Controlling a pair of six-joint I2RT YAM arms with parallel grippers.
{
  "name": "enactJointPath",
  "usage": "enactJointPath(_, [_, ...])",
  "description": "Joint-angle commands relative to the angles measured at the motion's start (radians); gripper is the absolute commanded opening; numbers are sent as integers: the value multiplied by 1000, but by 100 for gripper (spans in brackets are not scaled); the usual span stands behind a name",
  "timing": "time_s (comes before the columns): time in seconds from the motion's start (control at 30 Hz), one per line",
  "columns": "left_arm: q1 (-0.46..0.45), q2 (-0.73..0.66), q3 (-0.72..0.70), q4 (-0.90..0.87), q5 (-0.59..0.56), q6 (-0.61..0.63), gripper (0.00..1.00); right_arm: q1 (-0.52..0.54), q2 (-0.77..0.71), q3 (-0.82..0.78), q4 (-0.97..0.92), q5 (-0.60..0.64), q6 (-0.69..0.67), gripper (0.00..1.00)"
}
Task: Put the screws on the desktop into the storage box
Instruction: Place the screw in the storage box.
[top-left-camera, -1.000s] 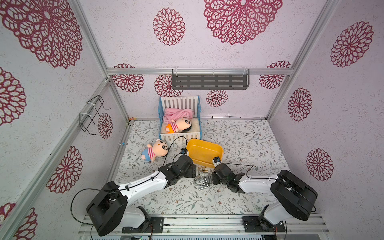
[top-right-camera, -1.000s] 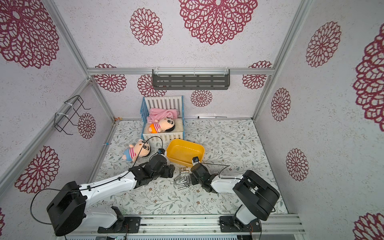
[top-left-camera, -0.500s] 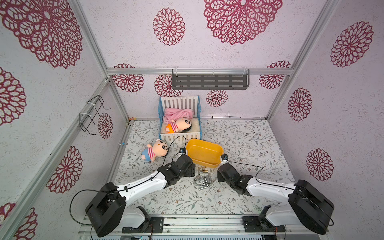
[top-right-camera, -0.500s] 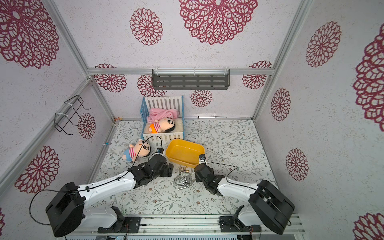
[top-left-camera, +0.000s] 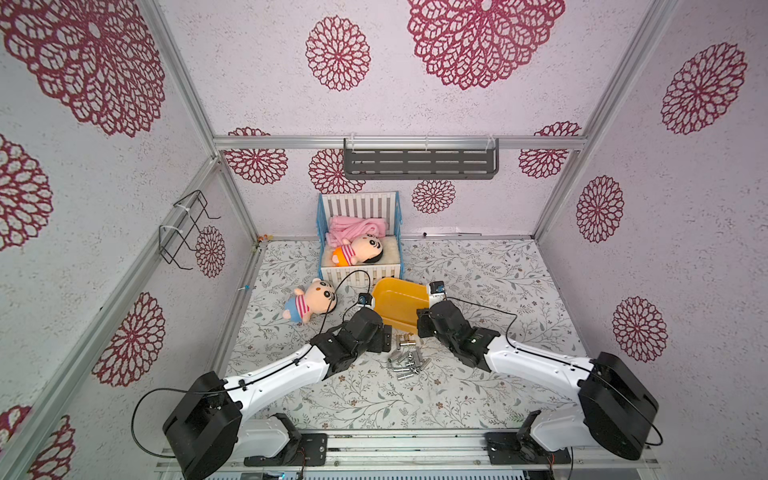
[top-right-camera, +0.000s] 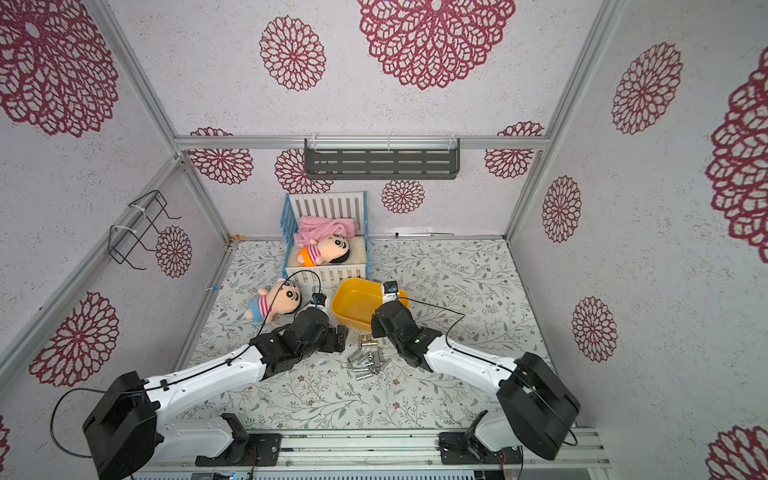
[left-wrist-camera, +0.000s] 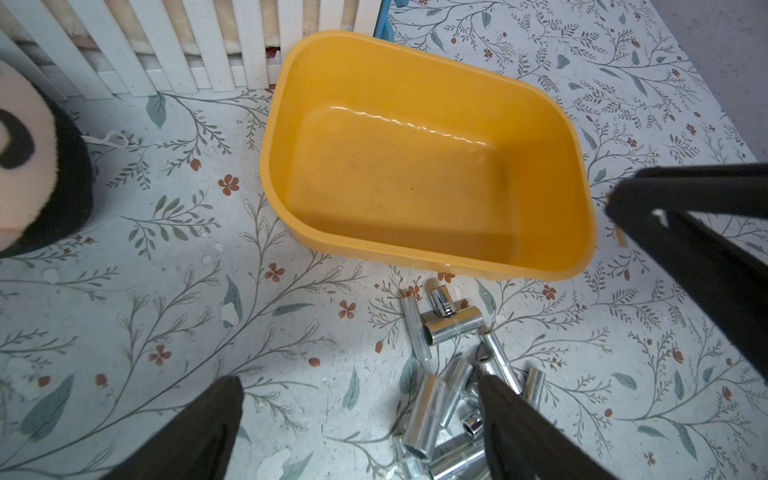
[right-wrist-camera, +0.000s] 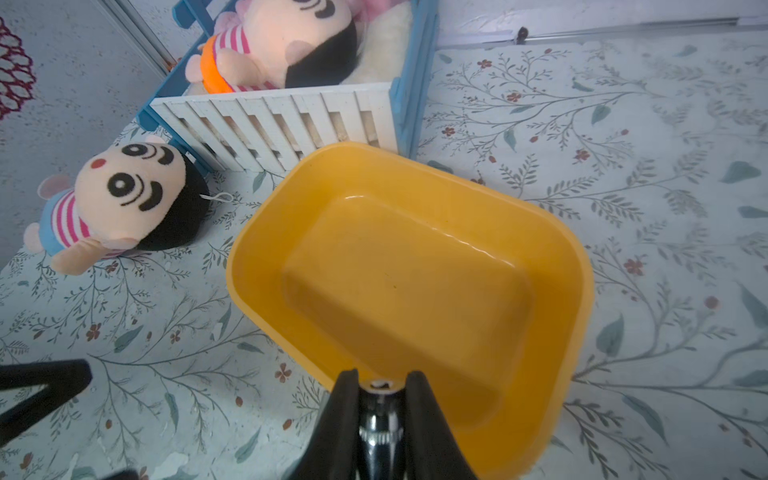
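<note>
**Top views.** The screws (top-left-camera: 406, 360) lie in a loose heap on the worktop (top-left-camera: 478, 282), just short of the storage box (top-left-camera: 397, 301) and between the two arms. The left gripper (top-left-camera: 387, 337) hovers above the worktop, just beside the heap. It does not touch the heap. The right gripper (top-left-camera: 420, 323) is at the box's near rim. Both top views agree: the heap of screws (top-right-camera: 370, 358) lies apart from the storage box (top-right-camera: 353, 300).

**Left wrist view.** The left gripper (left-wrist-camera: 359, 382) has its jaws spread wide with nothing between them. The screws (left-wrist-camera: 453, 386) lie at one finger, which covers part of the heap. They rest flat with their long axes pointing in mixed directions. Two of those nearest the box form a T. The storage box (left-wrist-camera: 436, 257) shows only its bare yellow floor.

**Right wrist view.** The right gripper (right-wrist-camera: 380, 386) is clenched on a single screw (right-wrist-camera: 380, 415). Its long axis runs in line with the fingers and its end points toward the storage box (right-wrist-camera: 407, 282), reaching the near rim. The crib (right-wrist-camera: 291, 120) holds a doll (right-wrist-camera: 282, 45). A second doll (right-wrist-camera: 124, 203) lies on the worktop beside the crib.
</note>
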Motion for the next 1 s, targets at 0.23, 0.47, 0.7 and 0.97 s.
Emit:
enactJointPath(0.23, [-14,12,-6,18,16,19,94,-134,128,45,25,-74,-64,0])
enactJointPath(0.47, [-14,28,1,17,26,23,95,-142,118,30,44,-93,-70,21])
enactJointPath(0.7, [-14,35,2,18,30,25,95,-142,66,21,38,-119,-79,46])
enactJointPath(0.97, [-14,45,11,17,74,20,95,-99,-121,-8,-36,-152,-101,55])
